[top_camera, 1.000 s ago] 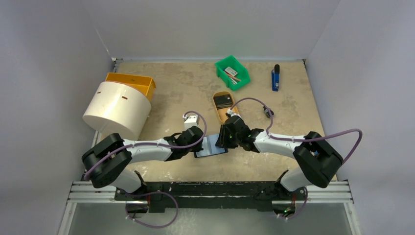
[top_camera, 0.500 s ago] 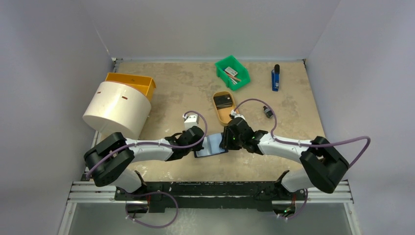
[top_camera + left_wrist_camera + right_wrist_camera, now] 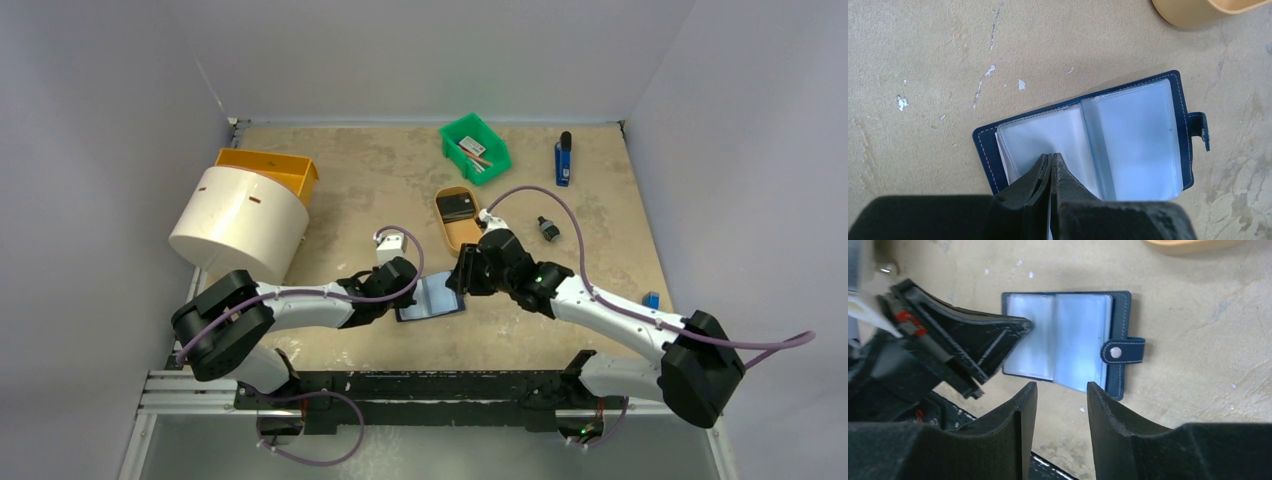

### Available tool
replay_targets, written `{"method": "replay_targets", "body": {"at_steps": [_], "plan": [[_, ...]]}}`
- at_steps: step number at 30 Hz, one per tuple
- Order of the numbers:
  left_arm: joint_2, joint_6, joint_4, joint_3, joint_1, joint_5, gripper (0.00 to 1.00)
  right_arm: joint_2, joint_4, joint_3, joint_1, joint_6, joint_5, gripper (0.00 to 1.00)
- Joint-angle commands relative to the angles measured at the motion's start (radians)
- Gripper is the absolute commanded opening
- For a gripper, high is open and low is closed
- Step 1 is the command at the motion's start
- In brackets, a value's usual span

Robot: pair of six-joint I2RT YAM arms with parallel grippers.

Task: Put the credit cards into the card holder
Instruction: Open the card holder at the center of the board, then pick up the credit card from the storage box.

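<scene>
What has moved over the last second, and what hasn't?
The right arm's elbow swung out to the right, and the right gripper drew back a little from the card holder toward the tan tray; its jaws are open and empty. The left gripper stayed shut, tips on the holder's left sleeve. The holder stayed open, in place.

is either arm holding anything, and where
The left end effector, shut, presses on the left clear page of the card holder; the right end effector is open, empty.

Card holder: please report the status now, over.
Left gripper shut, tips on the left sleeve. Right gripper open, empty. Card holder lies open, flat. Right sleeve uncovered.
</scene>
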Motion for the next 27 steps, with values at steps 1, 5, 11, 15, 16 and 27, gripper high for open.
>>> {"method": "replay_targets", "body": {"at_steps": [1,5,11,15,16,27], "plan": [[-0.021,0.012,-0.063,0.017,0.002,-0.029,0.00,-0.032,-0.021,0.073,-0.005,0.035,-0.014,0.44],[-0.041,0.012,-0.063,0.026,0.001,-0.024,0.00,-0.073,-0.013,0.146,-0.035,0.049,0.120,0.46],[-0.045,0.012,-0.063,0.034,0.003,-0.027,0.00,0.039,-0.009,0.271,-0.230,0.164,0.109,0.50],[-0.033,0.009,-0.064,0.035,0.001,-0.028,0.00,0.155,0.056,0.312,-0.285,0.300,0.098,0.53],[-0.030,0.011,-0.064,0.036,0.002,-0.028,0.00,0.187,0.065,0.325,-0.286,0.346,0.100,0.55],[-0.044,0.020,-0.056,0.026,0.003,-0.033,0.00,0.472,0.036,0.453,-0.283,0.615,0.184,0.61]]}}
